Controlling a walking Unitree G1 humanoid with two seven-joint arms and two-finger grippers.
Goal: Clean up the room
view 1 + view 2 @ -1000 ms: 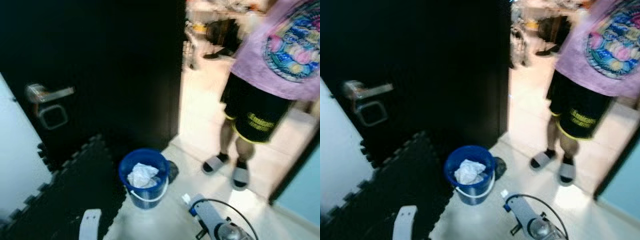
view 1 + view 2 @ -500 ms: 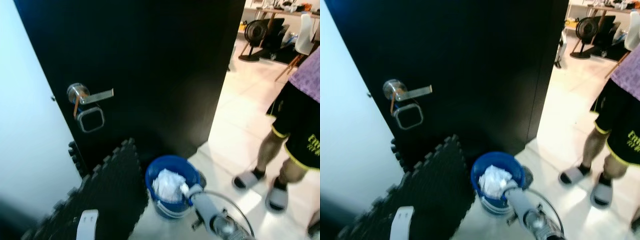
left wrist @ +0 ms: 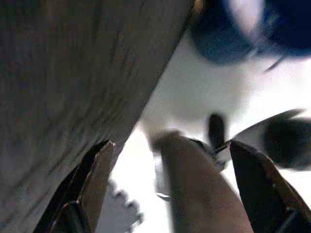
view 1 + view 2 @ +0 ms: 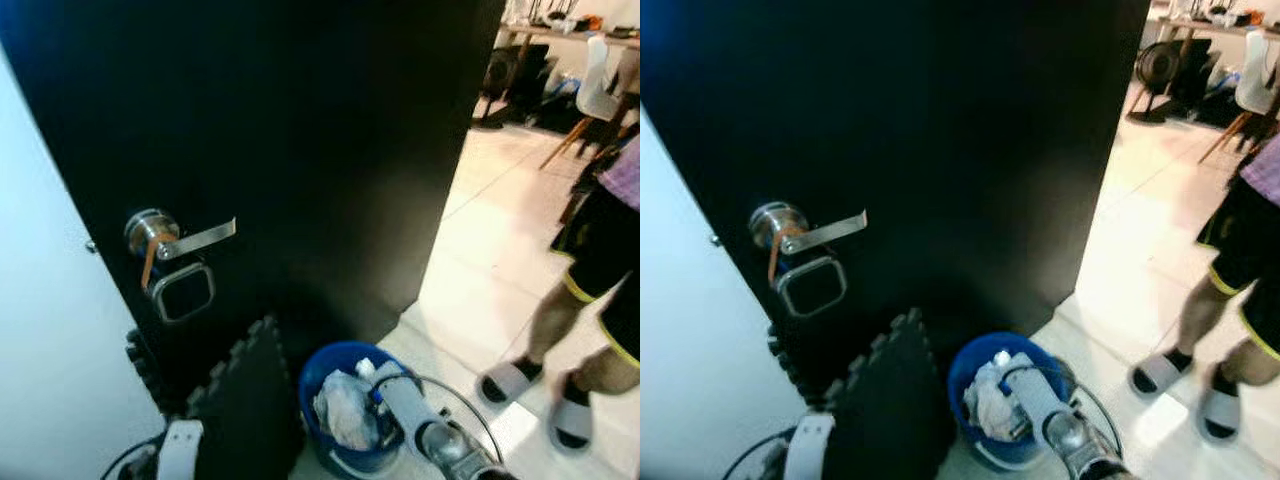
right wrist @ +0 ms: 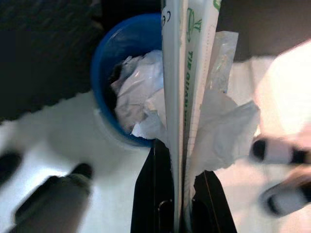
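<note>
Crumpled paper (image 4: 345,410) is held in the blue bucket (image 4: 322,368) beside the black door (image 4: 300,150), while wrappers (image 5: 187,97) are clamped in the right gripper (image 5: 179,191) above it, the left gripper (image 3: 175,189) spread empty.

The person (image 4: 590,300) is cut off at the right frame edge; the left wrist view is blurred, with the blue bucket (image 3: 228,29) indistinct at its upper right.

Blue bucket (image 4: 985,400), black door (image 4: 940,150), green-printed white wrapper (image 5: 187,73), black-yellow shorts (image 4: 1250,270)
</note>
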